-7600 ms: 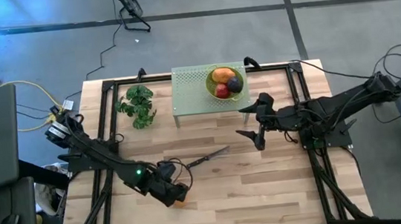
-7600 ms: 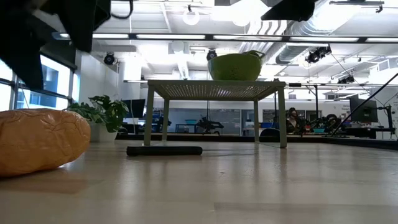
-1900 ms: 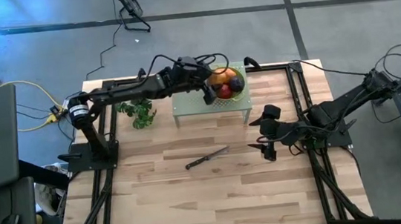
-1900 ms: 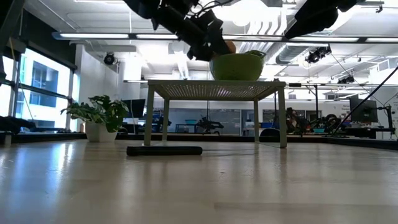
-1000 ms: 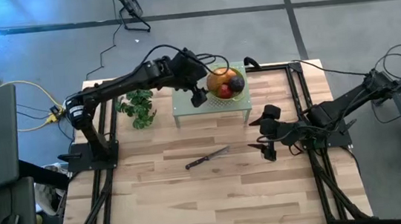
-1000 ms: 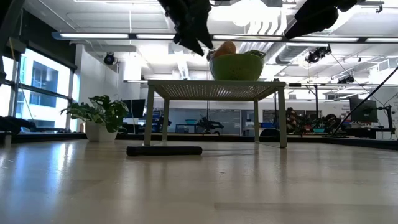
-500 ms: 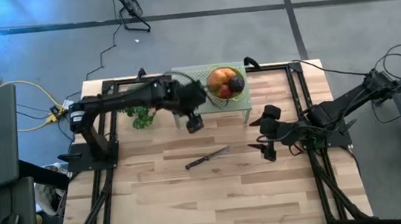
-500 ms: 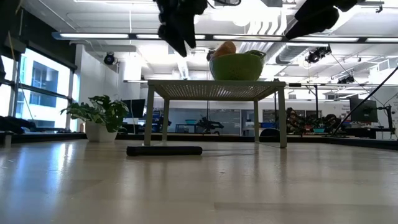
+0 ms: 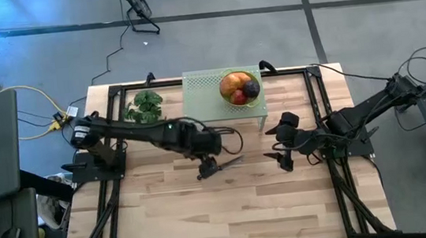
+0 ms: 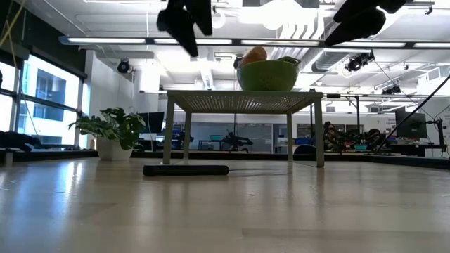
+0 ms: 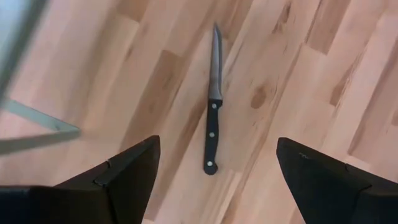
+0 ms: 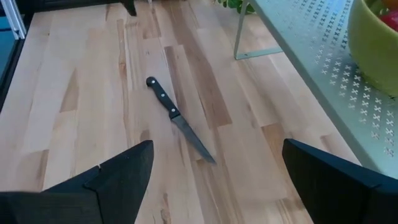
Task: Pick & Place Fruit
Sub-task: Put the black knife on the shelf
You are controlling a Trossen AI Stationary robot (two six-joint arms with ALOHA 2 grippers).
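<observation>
Fruit (image 9: 239,88): orange, red and dark purple pieces heaped in a green bowl (image 10: 267,74) on the small perforated stand (image 9: 207,104) at the table's far edge; gathered there, the placing looks largely done.

Left gripper (image 9: 208,167): above the knife (image 11: 212,121) at mid-table, fingers (image 11: 127,171) spread wide and empty, seemingly poised over the handle though the knife is no fruit.

Right gripper (image 9: 281,150): parked high, right of centre, fingers (image 12: 124,171) apart and empty; waiting.

Leafy green bunch (image 9: 146,105): beside the stand, apart from the bowl.
</observation>
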